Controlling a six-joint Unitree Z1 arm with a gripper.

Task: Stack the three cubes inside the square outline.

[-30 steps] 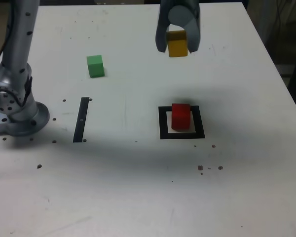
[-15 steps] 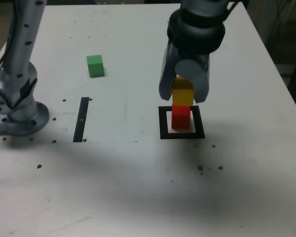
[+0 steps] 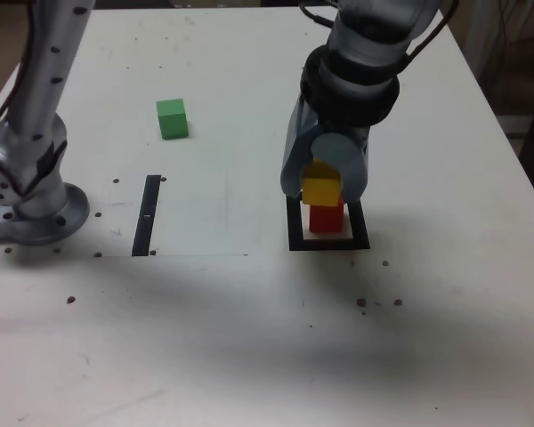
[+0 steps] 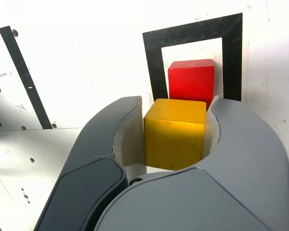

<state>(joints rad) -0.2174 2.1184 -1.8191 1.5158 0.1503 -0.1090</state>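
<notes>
1. Carrying the yellow cube lower in the exterior view than a second ago, toward 6 o'clock, and, since the half-second-old frame, shifting it toward 7 o'clock.
2. Bringing the claw along with it, and hiding more of the red cube from the exterior view than in either earlier frame.
3. Leaving the red cube, the green cube, the square outline and the thin black strip where they were on the worktop.
4. Holding the claw narrow, closed on the yellow cube, with a finger against each of two opposite sides, as seen in the wrist view.
5. Gripping nothing but that one cube; showing no clear sign of whether yellow is touching red.
6. Counting three cubes: one yellow, one red, one green; counting also one square outline and one thin black strip.
7. Keeping the red cube inside the outline, with yellow overlapping its 12 o'clock side in the exterior view.
8. Seeing green well apart from the outline, toward 10 o'clock in the exterior view, and the strip toward 9 o'clock.
</notes>
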